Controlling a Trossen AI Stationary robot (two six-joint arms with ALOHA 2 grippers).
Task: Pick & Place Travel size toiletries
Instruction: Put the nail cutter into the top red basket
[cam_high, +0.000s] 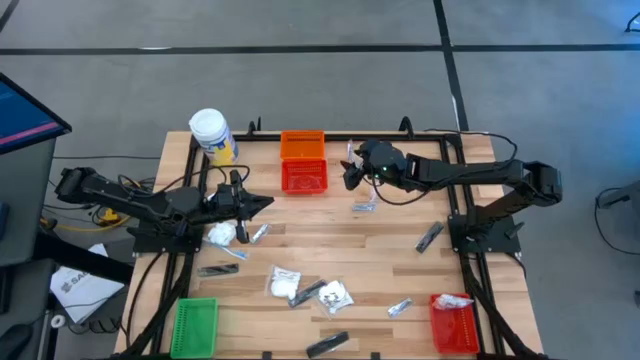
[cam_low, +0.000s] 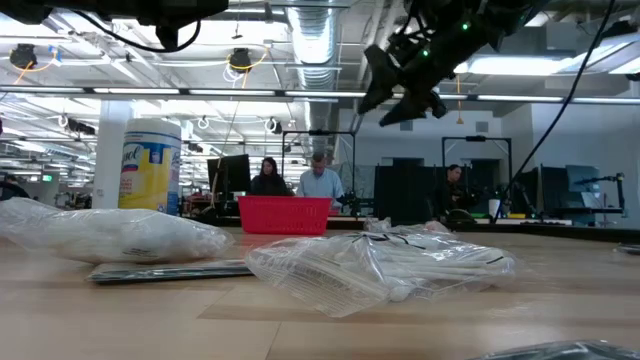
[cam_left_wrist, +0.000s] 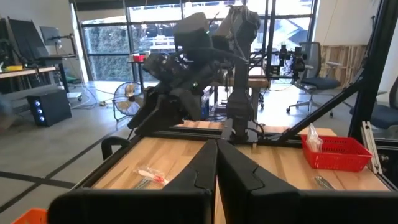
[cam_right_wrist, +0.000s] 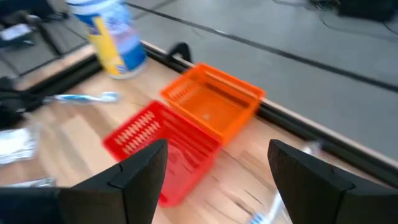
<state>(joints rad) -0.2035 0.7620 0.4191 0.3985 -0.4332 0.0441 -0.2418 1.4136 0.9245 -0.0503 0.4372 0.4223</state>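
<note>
The right claw (cam_high: 350, 172) is held spread and empty above the bench (cam_high: 380, 270). A thin clear-plastic stick (cam_high: 363, 207) lies just below it, seemingly crosswise to its fingers. Farther off, the left claw (cam_high: 266, 204) is pressed together beside a white packet (cam_high: 221, 235).

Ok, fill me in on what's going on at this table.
Two robot arms are sorting small toiletries scattered over the wooden table into baskets. The right gripper hangs open and empty beside the red basket and orange basket at the far edge. The left gripper is shut and holds nothing visible, raised beside a white packet. Another red basket already holds a packet; the green basket looks empty.
</note>
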